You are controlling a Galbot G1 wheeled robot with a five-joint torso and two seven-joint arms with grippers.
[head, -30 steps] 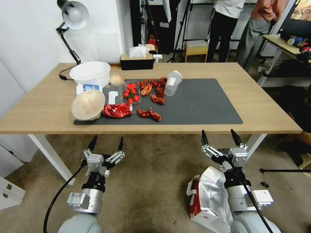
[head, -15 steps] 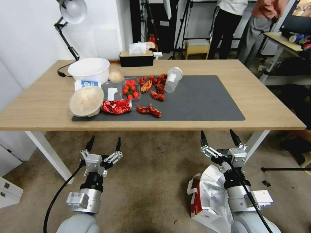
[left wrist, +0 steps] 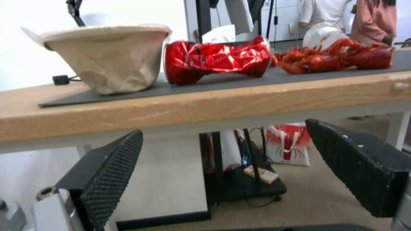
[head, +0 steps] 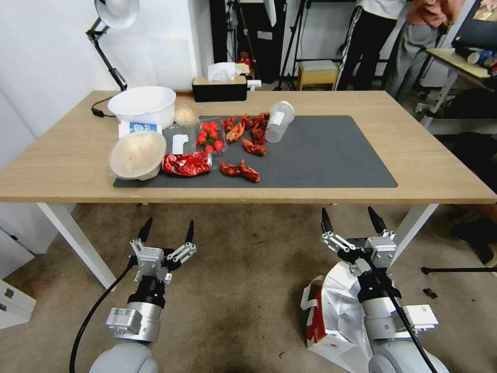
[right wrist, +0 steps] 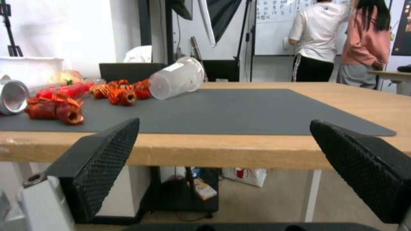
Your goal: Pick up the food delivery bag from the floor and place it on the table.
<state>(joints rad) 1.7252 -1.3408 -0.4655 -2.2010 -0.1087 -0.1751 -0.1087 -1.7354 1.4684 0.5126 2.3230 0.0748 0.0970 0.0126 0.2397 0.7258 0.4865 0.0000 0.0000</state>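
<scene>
White paper and red side panels mark the food delivery bag [head: 334, 316], which sits on the floor beneath the right arm, just short of the surface [head: 414, 160] and partly hidden by the wrist. From the head camera, the right pincer [head: 352, 221] hangs above the bag with fingers spread, holding nothing; the left pincer [head: 166, 230] hovers over bare carpet well to the other side, also spread. On the surface, a dark mat [head: 331, 155] carries a paper bowl [head: 137, 155], a crumpled red can [head: 187, 163], crayfish [head: 240, 171] and a tipped plastic cup [head: 279, 120].

The left wrist camera looks level at the surface edge, its spread pincer [left wrist: 224, 173] below it.

The right wrist camera faces the open stretch of mat, its pincer [right wrist: 224, 170] wide apart.

The pickup appears not yet begun. The next move likely calls for lowering the right arm and turning it back toward the bag's handles.
</scene>
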